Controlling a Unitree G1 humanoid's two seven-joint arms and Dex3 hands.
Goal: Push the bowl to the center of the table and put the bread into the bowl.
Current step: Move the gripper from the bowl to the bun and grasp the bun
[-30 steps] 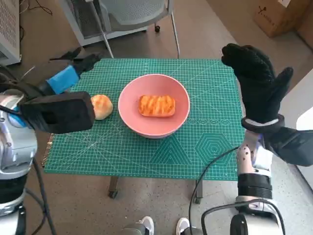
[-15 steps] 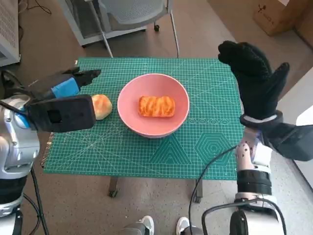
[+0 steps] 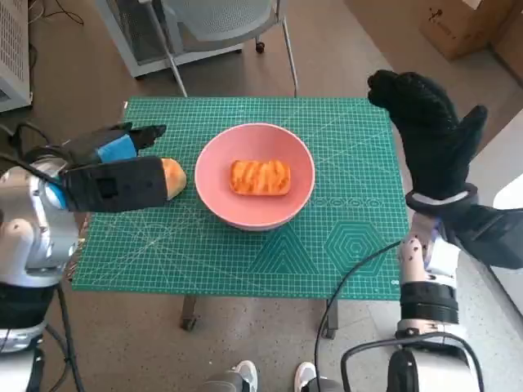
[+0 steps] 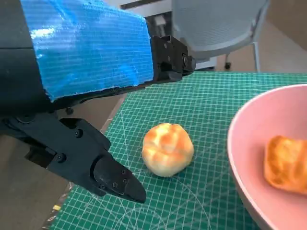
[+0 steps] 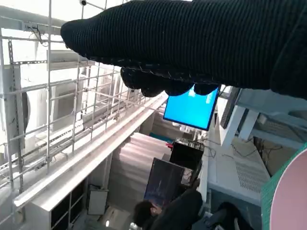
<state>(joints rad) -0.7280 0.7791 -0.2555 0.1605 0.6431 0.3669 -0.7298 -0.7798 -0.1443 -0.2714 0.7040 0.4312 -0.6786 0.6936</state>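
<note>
With the pink bowl [image 3: 254, 174] mid-table and already holding a flat pastry [image 3: 260, 176], the empty, spread left hand [image 3: 114, 150] hovers over the round bun [image 3: 172, 177] left of the bowl and must next close on it, while the right hand [image 3: 426, 135] is raised, spread and empty.

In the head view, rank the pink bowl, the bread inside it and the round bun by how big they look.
Largest to smallest:
1. pink bowl, clearly the largest.
2. bread in the bowl.
3. round bun, though the left hand hides part of it, so its ranking against the bread is unsure.
</note>
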